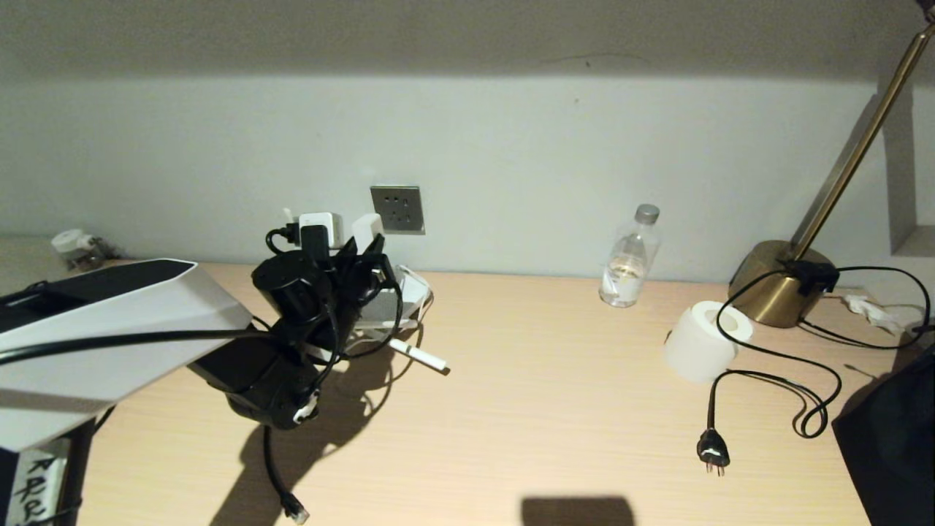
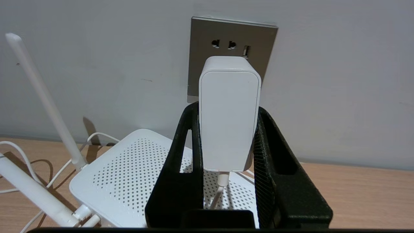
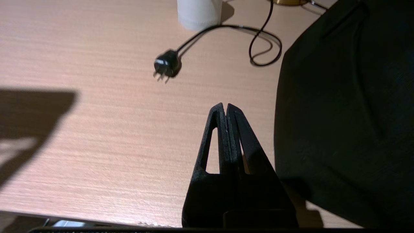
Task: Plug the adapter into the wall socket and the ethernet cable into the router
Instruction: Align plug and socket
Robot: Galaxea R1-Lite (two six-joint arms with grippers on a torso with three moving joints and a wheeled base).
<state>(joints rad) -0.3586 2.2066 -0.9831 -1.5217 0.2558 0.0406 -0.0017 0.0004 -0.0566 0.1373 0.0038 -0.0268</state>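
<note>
My left gripper (image 2: 228, 108) is shut on the adapter (image 2: 229, 113), a white block standing upright between the black fingers (image 2: 181, 155) with its thin white cord hanging down. The grey wall socket (image 2: 200, 48) is right behind it, with the upper holes showing above the block. In the head view the adapter (image 1: 367, 230) sits just left of the wall socket (image 1: 397, 209). The white router (image 2: 129, 174) lies on the desk below, one antenna (image 2: 42, 97) sticking up and the other lying low. The ethernet cable (image 1: 274, 460) lies on the desk, with its clear connector (image 1: 296, 509) at the near edge. My right gripper (image 3: 225, 106) is shut and empty over the desk.
A water bottle (image 1: 628, 263) stands by the wall. On the right are a white paper roll (image 1: 705, 340), a brass lamp base (image 1: 781, 281) and a black cord with a three-pin plug (image 1: 712, 449). A black mass (image 3: 349, 113) lies beside my right gripper.
</note>
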